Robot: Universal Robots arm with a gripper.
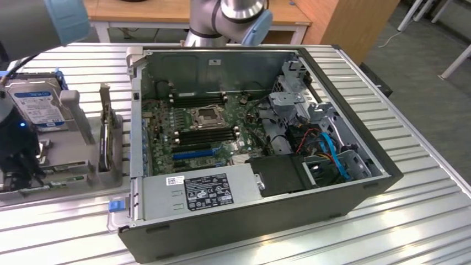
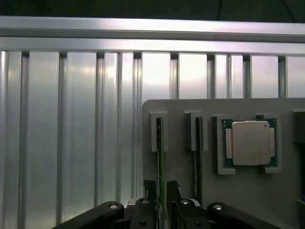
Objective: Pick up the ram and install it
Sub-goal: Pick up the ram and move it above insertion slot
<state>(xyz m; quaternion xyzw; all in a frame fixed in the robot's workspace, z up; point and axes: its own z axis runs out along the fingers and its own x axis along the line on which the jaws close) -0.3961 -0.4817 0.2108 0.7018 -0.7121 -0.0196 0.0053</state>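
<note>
Between the spread fingers [image 2: 171, 191] stands the ram [image 2: 159, 143], edge-on in its slot of the grey holder [image 2: 181, 107] (not yet gripped, so lifting and fitting remain). Just beside the fingers a second stick [image 2: 197, 143] could crowd them; a processor chip [image 2: 250, 143] lies beyond.

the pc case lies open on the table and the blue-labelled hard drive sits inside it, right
No: the hard drive stands outside the open pc case, in the grey holder at the exterior view's left.
</note>
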